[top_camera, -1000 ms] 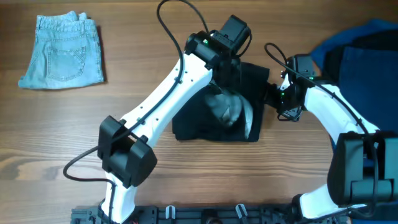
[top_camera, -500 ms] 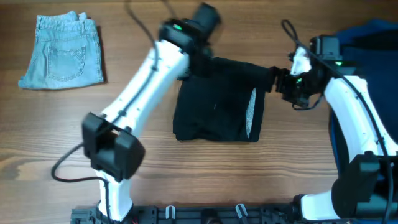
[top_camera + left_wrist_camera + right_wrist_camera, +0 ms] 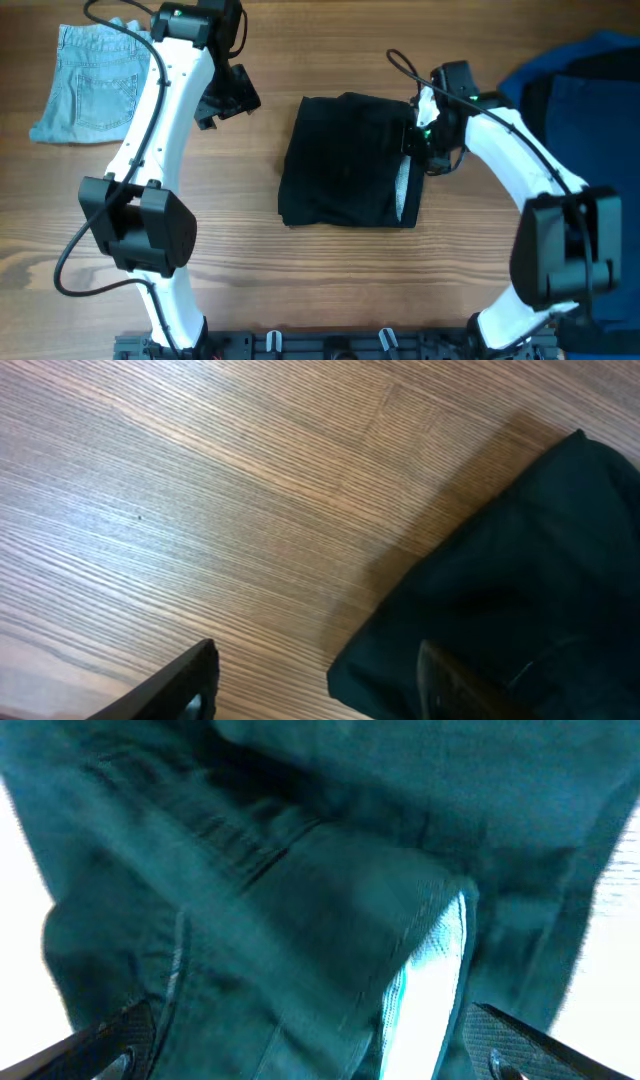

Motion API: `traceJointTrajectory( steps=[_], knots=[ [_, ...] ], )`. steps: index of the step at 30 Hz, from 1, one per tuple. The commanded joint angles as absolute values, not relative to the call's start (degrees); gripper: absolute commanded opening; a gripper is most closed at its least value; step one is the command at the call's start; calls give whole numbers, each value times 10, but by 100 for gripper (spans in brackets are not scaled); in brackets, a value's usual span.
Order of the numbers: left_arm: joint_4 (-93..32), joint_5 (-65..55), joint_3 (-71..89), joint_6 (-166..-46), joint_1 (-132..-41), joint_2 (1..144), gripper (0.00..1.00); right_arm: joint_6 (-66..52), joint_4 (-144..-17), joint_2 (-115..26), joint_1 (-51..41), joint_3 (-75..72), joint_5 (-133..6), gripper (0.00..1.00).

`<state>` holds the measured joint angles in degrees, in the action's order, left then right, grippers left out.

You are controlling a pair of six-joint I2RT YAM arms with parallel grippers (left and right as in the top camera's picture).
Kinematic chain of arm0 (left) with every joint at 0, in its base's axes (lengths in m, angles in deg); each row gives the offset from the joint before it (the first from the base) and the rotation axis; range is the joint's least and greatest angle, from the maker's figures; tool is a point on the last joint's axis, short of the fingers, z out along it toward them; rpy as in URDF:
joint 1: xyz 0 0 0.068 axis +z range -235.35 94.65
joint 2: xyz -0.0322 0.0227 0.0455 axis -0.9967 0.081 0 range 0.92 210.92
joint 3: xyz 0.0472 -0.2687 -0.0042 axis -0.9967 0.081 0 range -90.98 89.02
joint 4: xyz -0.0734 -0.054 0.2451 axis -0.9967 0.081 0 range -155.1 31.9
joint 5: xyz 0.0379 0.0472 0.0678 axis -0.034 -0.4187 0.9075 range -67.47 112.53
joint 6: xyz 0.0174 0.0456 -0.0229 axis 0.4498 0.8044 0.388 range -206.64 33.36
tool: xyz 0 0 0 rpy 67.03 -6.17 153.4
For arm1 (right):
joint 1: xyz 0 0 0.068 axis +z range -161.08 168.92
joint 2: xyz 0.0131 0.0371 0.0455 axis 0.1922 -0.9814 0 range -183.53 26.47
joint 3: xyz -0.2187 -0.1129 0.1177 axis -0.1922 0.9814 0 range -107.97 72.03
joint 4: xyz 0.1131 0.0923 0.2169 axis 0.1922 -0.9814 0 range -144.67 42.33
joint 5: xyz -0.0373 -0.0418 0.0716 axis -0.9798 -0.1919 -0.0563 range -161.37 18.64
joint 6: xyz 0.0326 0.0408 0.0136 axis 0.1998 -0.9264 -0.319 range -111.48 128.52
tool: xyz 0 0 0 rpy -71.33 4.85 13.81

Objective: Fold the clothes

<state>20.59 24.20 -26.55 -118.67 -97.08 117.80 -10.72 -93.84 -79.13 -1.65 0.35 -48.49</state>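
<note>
A black garment [image 3: 350,160], folded into a rough rectangle with a pale lining strip showing along its right edge, lies mid-table. My left gripper [image 3: 228,97] is open and empty over bare wood to the garment's left; the left wrist view shows the garment's corner [image 3: 500,590] beside its fingers [image 3: 320,685]. My right gripper [image 3: 418,140] is open over the garment's right edge; the right wrist view shows the dark fabric [image 3: 280,900] filling the space between its fingers [image 3: 310,1045]. Folded light-blue denim shorts [image 3: 100,82] lie at the far left.
A pile of blue and dark clothes [image 3: 585,85] sits at the right edge of the wooden table [image 3: 330,280]. A cable trails from the right arm above the garment.
My left gripper has let go of the black garment and swung left, away from it. My right gripper has moved left onto the garment's right edge. The garment now lies flat.
</note>
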Motion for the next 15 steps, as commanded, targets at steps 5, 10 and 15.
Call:
traceJointTrajectory(
  steps=[5, 10, 15],
  knots=[
    [204, 246, -274, -1184, -972, 1158, 65, -112, -917, -828, -19, 2, -443, 80],
    [203, 246, -274, -1184, -972, 1158, 66, -127, -913, -828, -19, 1, -443, 75],
    [200, 246, -274, -1184, -972, 1159, 66, -128, -901, -828, -19, 1, -445, 22]
  ],
)
